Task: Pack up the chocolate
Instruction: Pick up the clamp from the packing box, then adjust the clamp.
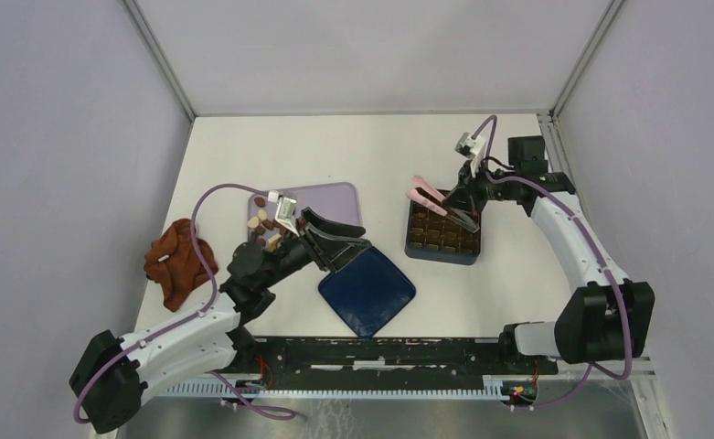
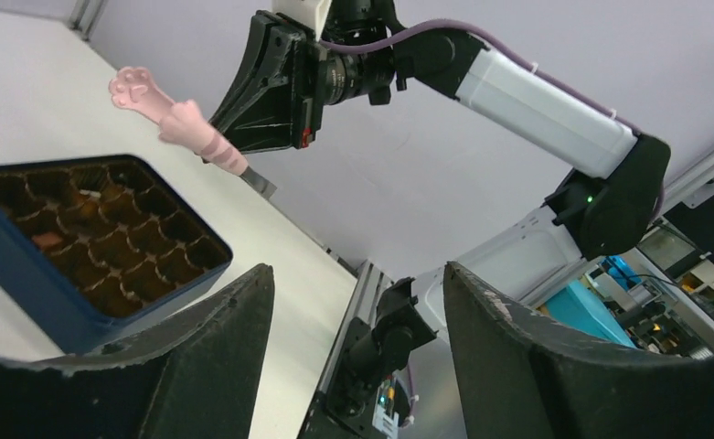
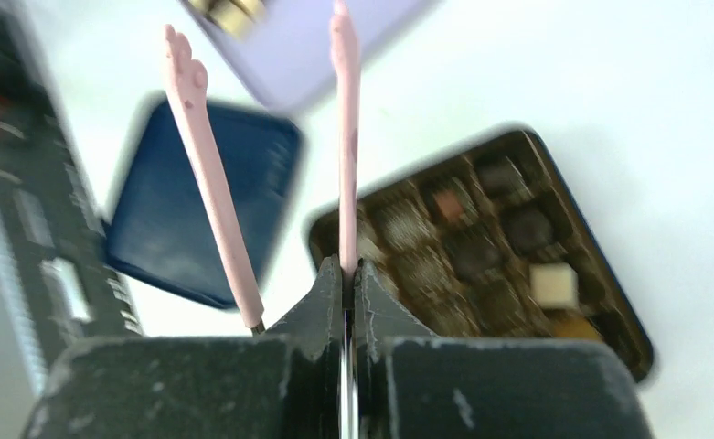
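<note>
Looking out between the wide-spread black fingers of the left gripper (image 2: 355,274). Spotting a blue box (image 2: 24,274) on the white tabletop (image 2: 24,101) at left, brown compartment tray (image 2: 143,247) inside, a few chocolate pieces (image 2: 47,240) in its cells. Catching the right gripper (image 2: 252,137) above, clamped on pink paw-tipped tongs (image 2: 179,123).

A robotics lab test cell: a white table (image 1: 380,146) boxed in by plain pale walls (image 1: 51,137) on metal framing (image 1: 158,59), a left arm (image 1: 181,334) and a right arm (image 1: 568,233) bolted to a black rail (image 1: 380,350) at its near edge, purple cables (image 1: 229,187) trailing
</note>
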### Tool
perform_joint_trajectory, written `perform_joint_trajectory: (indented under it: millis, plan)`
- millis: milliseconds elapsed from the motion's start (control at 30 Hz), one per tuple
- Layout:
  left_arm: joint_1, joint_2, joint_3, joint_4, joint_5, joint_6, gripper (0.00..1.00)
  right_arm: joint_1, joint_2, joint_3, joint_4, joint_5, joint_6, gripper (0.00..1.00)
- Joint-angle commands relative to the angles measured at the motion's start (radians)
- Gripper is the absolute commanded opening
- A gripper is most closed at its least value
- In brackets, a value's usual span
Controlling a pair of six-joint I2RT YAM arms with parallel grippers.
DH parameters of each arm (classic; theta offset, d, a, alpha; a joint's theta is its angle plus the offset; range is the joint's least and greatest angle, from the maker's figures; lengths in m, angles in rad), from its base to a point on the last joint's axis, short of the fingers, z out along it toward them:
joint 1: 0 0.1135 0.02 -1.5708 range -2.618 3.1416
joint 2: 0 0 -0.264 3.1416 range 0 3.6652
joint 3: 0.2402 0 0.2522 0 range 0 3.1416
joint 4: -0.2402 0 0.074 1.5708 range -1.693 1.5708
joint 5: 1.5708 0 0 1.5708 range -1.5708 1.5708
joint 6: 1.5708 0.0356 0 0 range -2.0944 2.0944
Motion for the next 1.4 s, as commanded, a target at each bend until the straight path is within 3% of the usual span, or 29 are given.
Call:
perform_joint_trajectory:
  millis: [0,167,233,300,633,967,1000,1133,1367]
  plan:
    - [-0.007,0.068,0.028,0.26,0.019,-0.044,0.71,0.006,-0.083,-0.002,0.268,-0.369,0.415,0.0]
    - [-0.034,0.193,0.131,0.318,-0.035,-0.026,0.68,0.027,-0.149,-0.174,0.93,-0.449,1.099,0.0]
    - [-0.046,0.24,0.174,0.327,-0.062,-0.018,0.68,0.049,-0.163,-0.22,1.142,-0.445,1.284,0.0]
    - [-0.053,0.286,0.216,0.336,-0.074,-0.013,0.68,0.07,-0.168,-0.232,1.232,-0.439,1.379,0.0]
    - [-0.073,0.45,0.401,0.256,-0.106,-0.008,0.56,0.142,-0.17,-0.244,1.232,-0.409,1.386,0.0]
    - [-0.084,0.515,0.473,0.27,-0.079,-0.016,0.45,0.165,-0.168,-0.224,1.084,-0.383,1.246,0.0]
    - [-0.082,0.52,0.478,0.264,-0.078,-0.015,0.4,0.169,-0.17,-0.224,1.078,-0.383,1.237,0.0]
    - [-0.082,0.53,0.484,0.288,-0.059,-0.003,0.05,0.171,-0.176,-0.218,1.031,-0.377,1.188,0.0]
    - [-0.083,0.52,0.493,0.387,0.121,0.086,0.02,0.162,-0.134,-0.223,0.875,-0.288,1.117,0.0]
